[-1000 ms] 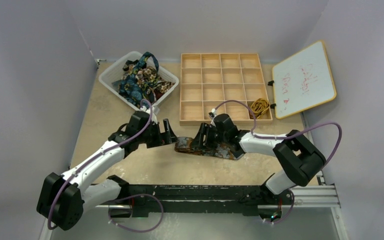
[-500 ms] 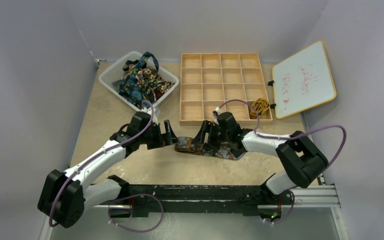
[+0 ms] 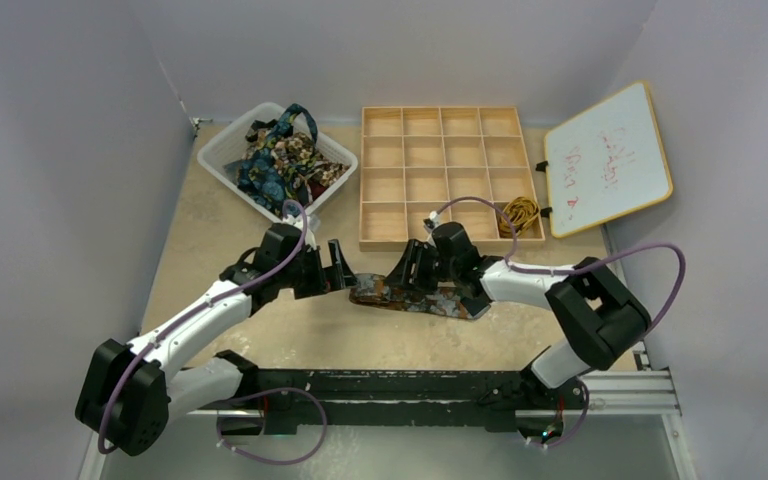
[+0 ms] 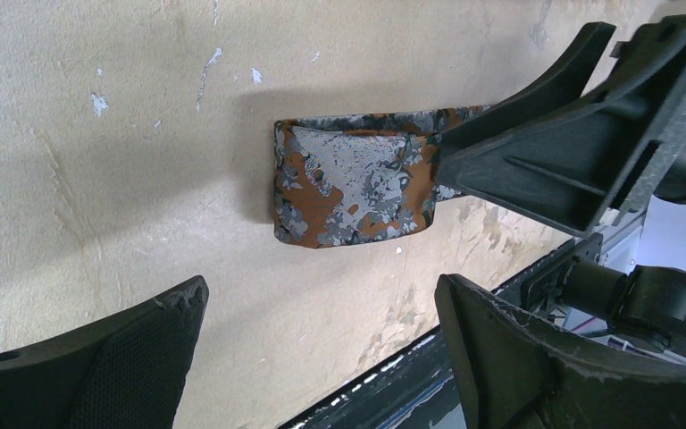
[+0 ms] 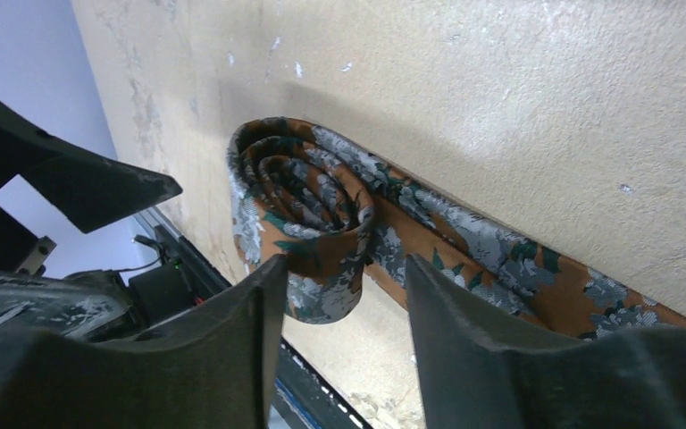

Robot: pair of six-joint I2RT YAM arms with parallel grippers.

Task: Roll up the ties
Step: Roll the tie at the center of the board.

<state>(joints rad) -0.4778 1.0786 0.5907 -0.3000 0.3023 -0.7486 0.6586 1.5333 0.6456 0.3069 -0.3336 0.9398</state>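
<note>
A dark brown tie with orange-grey blotches (image 3: 430, 297) lies on the table between the arms. Its left end is rolled into a loose coil (image 5: 308, 210), which also shows in the left wrist view (image 4: 353, 183). My right gripper (image 5: 344, 304) is open and straddles the coil's near end; the coil touches one finger (image 5: 232, 340) and stands clear of the other. My left gripper (image 4: 322, 331) is open and empty, a short way left of the coil. Several more ties (image 3: 280, 160) lie heaped in a white basket. A gold-yellow bundle of thin strands (image 3: 520, 212) sits in a tray compartment.
The white basket (image 3: 222, 150) stands at the back left. A wooden compartment tray (image 3: 450, 150) stands at the back centre, with a whiteboard (image 3: 608, 158) to its right. A black rail (image 3: 410, 385) runs along the near edge. Walls close in on both sides.
My right wrist has shifted slightly by the coil and its elbow has moved a little. The left arm and the tie stay about where they were.
</note>
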